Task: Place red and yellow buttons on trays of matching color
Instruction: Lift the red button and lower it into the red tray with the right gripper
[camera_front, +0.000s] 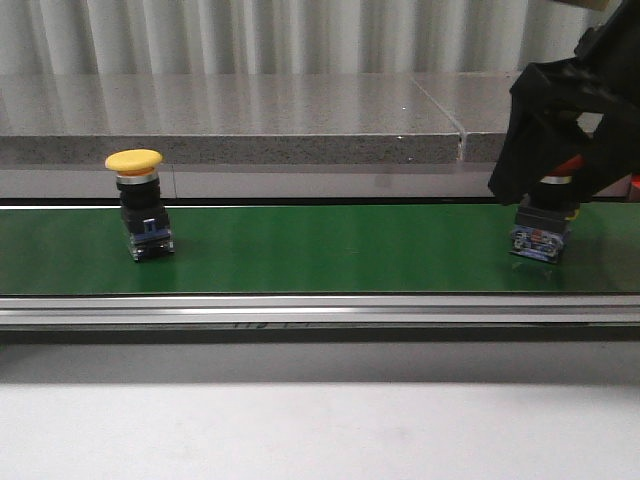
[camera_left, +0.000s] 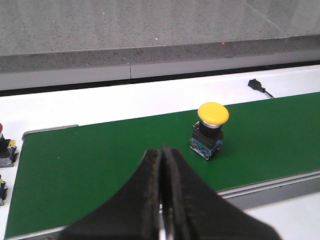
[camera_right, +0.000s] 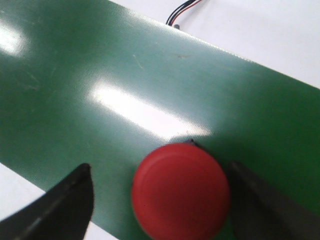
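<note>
Belt: long green conveyor belt (camera_front: 330, 250) with a silver front rail is running across the front view, a grey speckled stone ledge (camera_front: 250, 120) lying behind it.
Yellow button: yellow-capped mushroom push-button with black body and blue base (camera_front: 140, 205) is standing upright on the belt at 9 o'clock in the front view.
Red button: red-domed push-button with black body and blue-and-yellow base (camera_right: 181, 197) is standing upright on the belt at 3 o'clock.
Right claw: black right gripper (camera_right: 160, 200) is hanging wide open over the red button, one finger on either side of the cap, neither touching it.
Left claw: black left gripper (camera_left: 162, 200) is hovering with fingers pressed together, gripping nothing, near the yellow button.
</note>
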